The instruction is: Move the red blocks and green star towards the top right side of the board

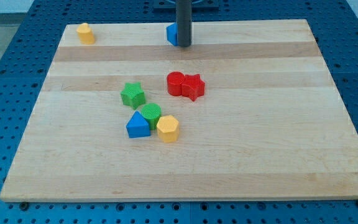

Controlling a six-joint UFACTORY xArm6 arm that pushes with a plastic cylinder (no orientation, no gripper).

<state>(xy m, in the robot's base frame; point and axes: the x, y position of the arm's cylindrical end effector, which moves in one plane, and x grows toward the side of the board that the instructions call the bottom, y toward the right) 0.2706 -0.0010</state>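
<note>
A red round block point(175, 83) and a red star block point(193, 86) touch each other near the board's middle. The green star point(132, 95) lies to their left. My tip point(184, 45) rests near the view's top centre, right beside a blue block point(173, 34) that it partly hides. The tip is well above the red blocks in the view and apart from them.
A green round block point(150, 114), a blue triangular block point(138, 126) and a yellow hexagonal block point(167, 129) cluster below the green star. A yellow block point(86, 33) sits at the top left corner. The wooden board point(278, 143) lies on a blue pegboard surface.
</note>
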